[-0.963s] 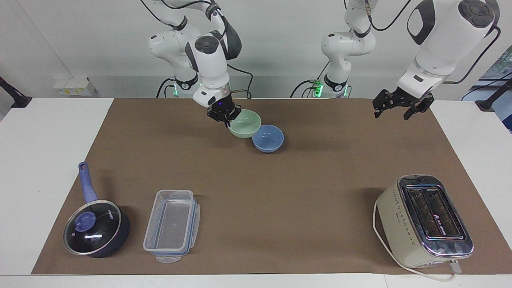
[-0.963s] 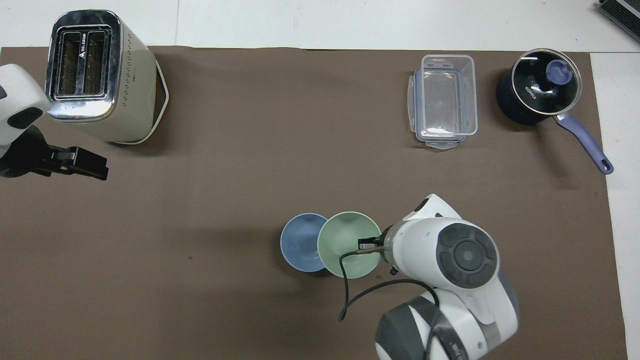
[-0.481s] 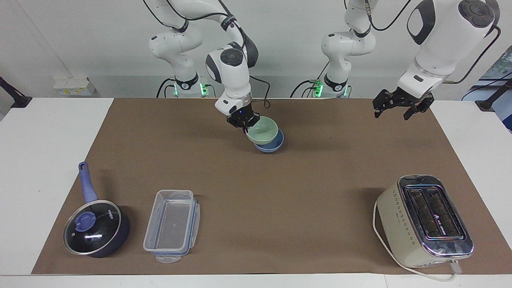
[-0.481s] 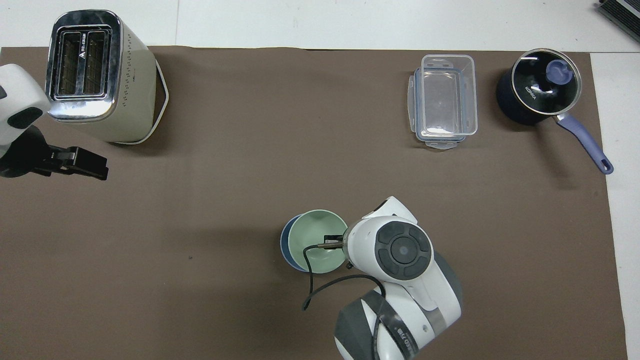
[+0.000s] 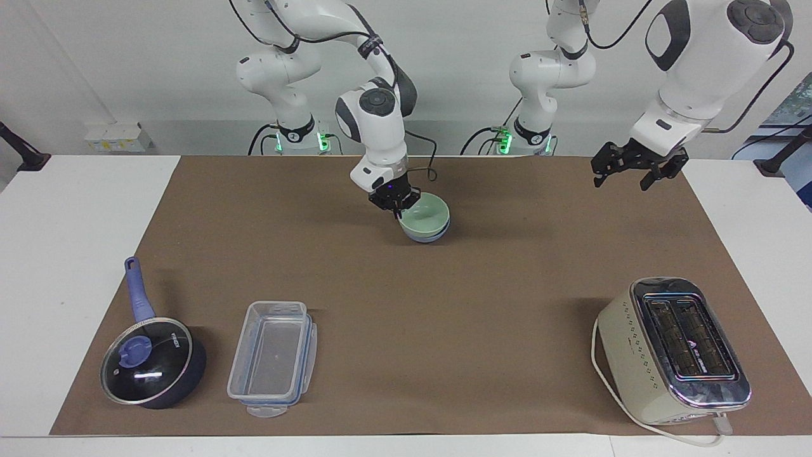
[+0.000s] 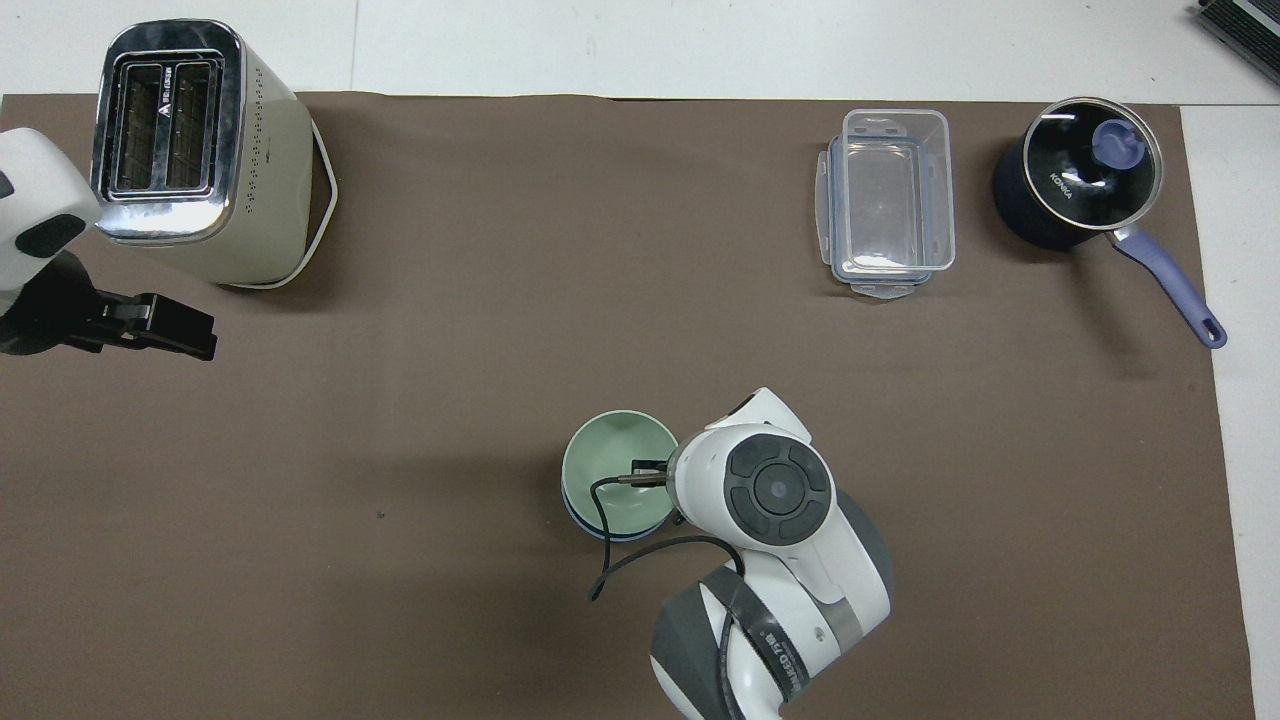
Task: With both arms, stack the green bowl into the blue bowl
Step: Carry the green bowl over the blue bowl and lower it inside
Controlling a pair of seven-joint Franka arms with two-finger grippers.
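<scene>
Green bowl point(image 5: 426, 218): we see it sitting inside the blue bowl, just above the middle of the facing frame; in the overhead frame it lies a little below centre and covers nearly all of the bowl under it.
Blue bowl point(image 5: 429, 237): it rests on the brown mat point(image 5: 406, 292); we see only its lower wall below the green bowl, and a thin rim crescent in the overhead frame.
Right gripper point(image 5: 393, 198): we see it clamped on the green bowl's rim at the side toward the right arm's end of the table, one finger inside the bowl.
Left gripper point(image 5: 636, 166): it hangs over the mat's corner at the upper right of the facing frame, holding nothing, fingers spread; this arm waits.
Toaster point(image 5: 674, 350): lower right of the facing frame, slots up.
Clear plastic container point(image 5: 274, 357): lower left of the facing frame, beside the pan.
Lidded saucepan with blue handle point(image 5: 152, 358): lower left corner of the facing frame.
</scene>
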